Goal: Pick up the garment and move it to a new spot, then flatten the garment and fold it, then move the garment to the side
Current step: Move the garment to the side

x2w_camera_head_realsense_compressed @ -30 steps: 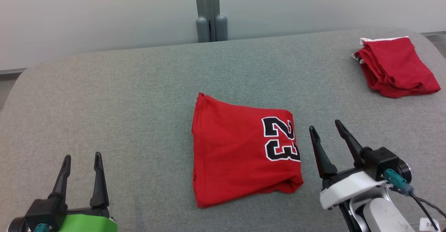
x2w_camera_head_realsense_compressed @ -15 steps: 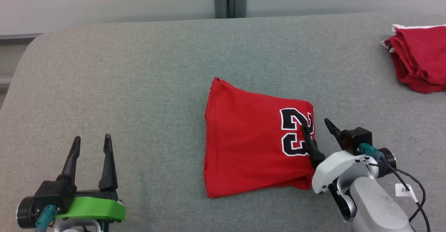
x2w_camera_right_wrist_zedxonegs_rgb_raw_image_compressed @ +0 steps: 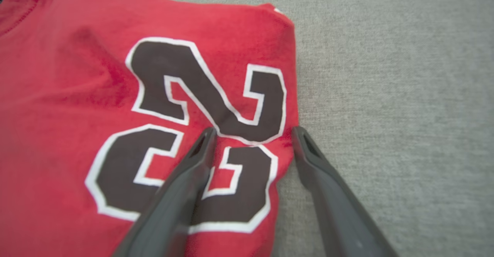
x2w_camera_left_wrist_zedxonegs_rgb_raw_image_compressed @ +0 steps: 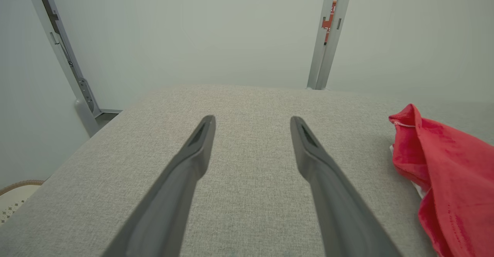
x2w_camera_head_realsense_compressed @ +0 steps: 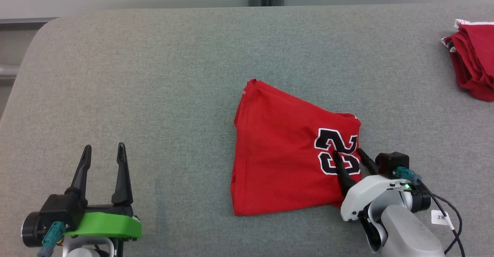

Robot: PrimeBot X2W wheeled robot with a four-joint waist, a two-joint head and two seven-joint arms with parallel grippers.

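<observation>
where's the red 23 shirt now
Head view: folded red number-23 shirt lies right of centre on the grey fabric table, right edge straddled by the open right gripper.

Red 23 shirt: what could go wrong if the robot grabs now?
The open right gripper straddles the right edge of the folded red jersey, so it might pinch just the top layer and open the fold. The left gripper is far off, so the jersey could sag and unfold.

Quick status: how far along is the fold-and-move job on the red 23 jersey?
Done: the jersey lies folded flat on the grey table. In hand: the right end effector, open, straddles its right edge by the 23, not yet closed; the left end effector is open and idle. Left: grip it and move it aside.
</observation>
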